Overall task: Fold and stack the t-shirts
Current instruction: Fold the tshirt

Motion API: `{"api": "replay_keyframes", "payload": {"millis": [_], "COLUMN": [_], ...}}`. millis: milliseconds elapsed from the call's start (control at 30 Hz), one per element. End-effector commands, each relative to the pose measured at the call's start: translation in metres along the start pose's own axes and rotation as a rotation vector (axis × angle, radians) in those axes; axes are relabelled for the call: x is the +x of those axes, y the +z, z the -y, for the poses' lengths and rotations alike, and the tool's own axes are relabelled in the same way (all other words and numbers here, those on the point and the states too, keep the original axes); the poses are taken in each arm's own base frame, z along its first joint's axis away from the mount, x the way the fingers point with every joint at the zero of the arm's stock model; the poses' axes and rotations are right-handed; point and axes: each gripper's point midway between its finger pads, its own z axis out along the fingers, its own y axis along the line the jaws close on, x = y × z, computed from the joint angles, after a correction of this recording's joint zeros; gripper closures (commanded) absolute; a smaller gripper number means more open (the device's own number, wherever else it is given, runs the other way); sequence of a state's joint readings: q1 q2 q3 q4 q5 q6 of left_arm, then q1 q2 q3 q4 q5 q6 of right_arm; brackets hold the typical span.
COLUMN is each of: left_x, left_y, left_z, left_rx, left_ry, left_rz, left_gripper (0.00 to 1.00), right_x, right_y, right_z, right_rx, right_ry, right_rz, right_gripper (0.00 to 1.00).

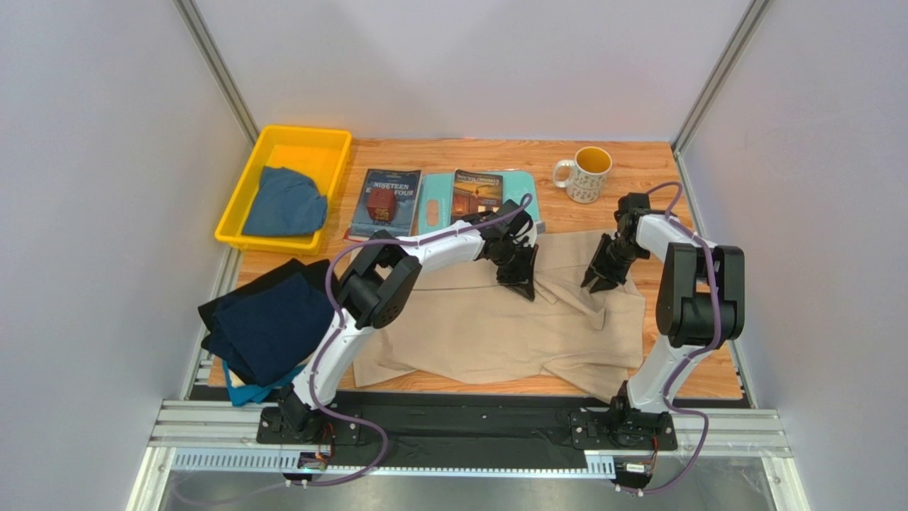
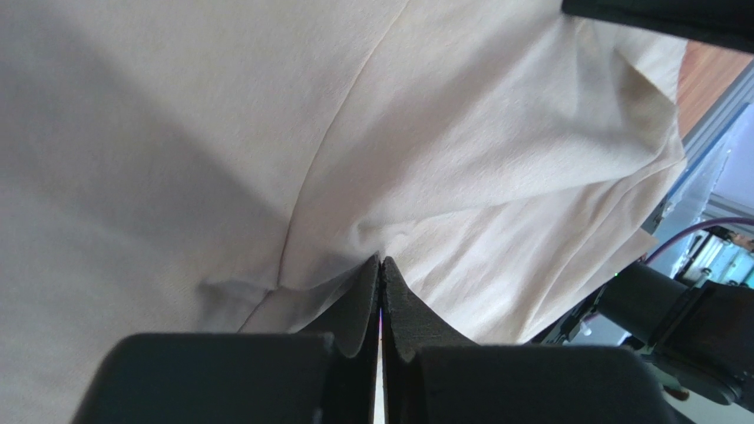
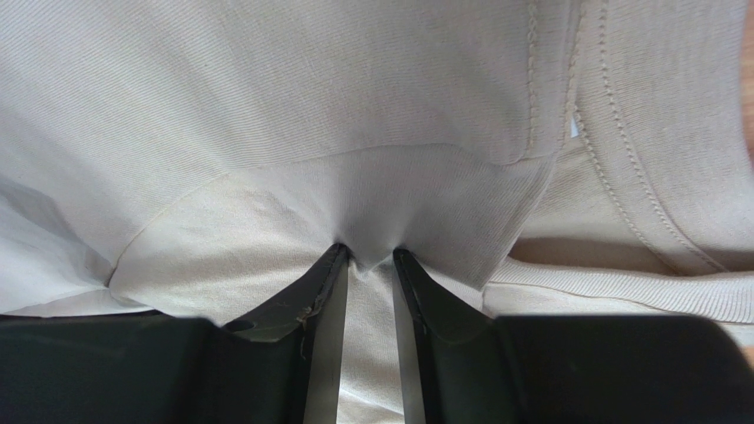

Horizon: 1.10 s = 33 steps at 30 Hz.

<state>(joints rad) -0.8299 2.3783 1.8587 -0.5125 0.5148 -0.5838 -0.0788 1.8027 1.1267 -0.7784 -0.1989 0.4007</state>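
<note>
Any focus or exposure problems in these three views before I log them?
Top external: sharp and evenly lit, only soft shadows on the large beige cloth t-shirt. Left wrist: cloth slightly soft, left side shaded, background at right blurred and bright, and the black left pincer is nearly a silhouette. Right wrist: weave and stitching crisp, black right pincer dark, no glare.

The beige shirt (image 1: 480, 330) covers the middle of the counter (image 1: 645, 170). The left claw (image 1: 519, 279) and right claw (image 1: 595, 279) are both down on the cloth well in from its far edge, leaving a narrow lane of cloth between them. Behind them a blue book (image 1: 386, 200), a second book (image 1: 476, 192), a teal board (image 1: 524, 197) and a mug (image 1: 583, 174) line the back. The yellow bin (image 1: 304, 135) and navy pile (image 1: 266, 325) close off the left. Bare wood lies right of the mug.
</note>
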Motion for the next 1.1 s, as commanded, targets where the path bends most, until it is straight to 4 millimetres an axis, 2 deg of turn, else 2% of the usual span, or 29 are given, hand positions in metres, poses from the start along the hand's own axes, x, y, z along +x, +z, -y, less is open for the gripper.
{"api": "replay_keyframes", "payload": {"millis": [0, 133, 233, 433, 567, 633, 733, 767, 800, 867, 900, 933, 1000, 1033, 1067], "left_x": [0.02, 0.04, 0.043, 0.044, 0.041, 0.036, 0.034, 0.035, 0.033, 0.029, 0.028, 0.022, 0.02, 0.016, 0.014], "left_y": [-0.023, -0.024, -0.028, -0.046, -0.065, -0.076, -0.093, -0.099, -0.104, -0.121, -0.128, -0.14, -0.153, -0.165, -0.17], "left_z": [-0.013, -0.025, -0.026, -0.034, -0.055, -0.066, -0.08, -0.083, -0.088, -0.094, -0.099, -0.101, -0.105, -0.107, -0.109], "left_rx": [-0.078, -0.104, -0.109, -0.148, -0.192, -0.222, -0.269, -0.286, -0.31, -0.346, -0.375, -0.385, -0.409, -0.416, -0.425], "left_ry": [0.01, -0.008, -0.005, -0.001, -0.035, -0.047, -0.07, -0.074, -0.076, -0.084, -0.088, -0.095, -0.126, -0.139, -0.149], "left_rz": [-0.055, -0.088, -0.088, -0.069, -0.07, -0.055, -0.049, -0.052, -0.042, -0.018, -0.004, 0.023, 0.047, 0.077, 0.091], "left_gripper": [1.0, 1.0, 1.0, 1.0, 1.0, 1.0, 1.0, 0.99, 0.91, 0.87, 0.81, 0.77, 0.67, 0.67, 0.67], "right_x": [-0.02, -0.031, -0.041, -0.057, -0.062, -0.068, -0.081, -0.086, -0.09, -0.1, -0.102, -0.104, -0.1, -0.097, -0.088], "right_y": [0.014, 0.023, 0.026, 0.017, 0.016, 0.014, 0.011, 0.008, 0.001, -0.016, -0.024, -0.042, -0.057, -0.071, -0.072], "right_z": [0.0, 0.002, 0.001, 0.003, 0.012, 0.02, 0.024, 0.024, 0.019, 0.011, 0.007, 0.0, -0.01, -0.017, -0.024], "right_rx": [0.028, 0.055, 0.064, 0.104, 0.155, 0.202, 0.225, 0.227, 0.219, 0.2, 0.186, 0.163, 0.128, 0.102, 0.075], "right_ry": [-0.01, -0.008, -0.013, -0.019, -0.02, -0.017, -0.015, -0.021, -0.033, -0.048, -0.051, -0.056, -0.068, -0.076, -0.088], "right_rz": [0.058, 0.062, 0.072, 0.123, 0.133, 0.157, 0.187, 0.201, 0.217, 0.257, 0.273, 0.309, 0.33, 0.353, 0.341], "right_gripper": [0.71, 0.71, 0.72, 0.72, 0.73, 0.7, 0.54, 0.42, 0.39, 0.35, 0.34, 0.34, 0.34, 0.34, 0.33]}}
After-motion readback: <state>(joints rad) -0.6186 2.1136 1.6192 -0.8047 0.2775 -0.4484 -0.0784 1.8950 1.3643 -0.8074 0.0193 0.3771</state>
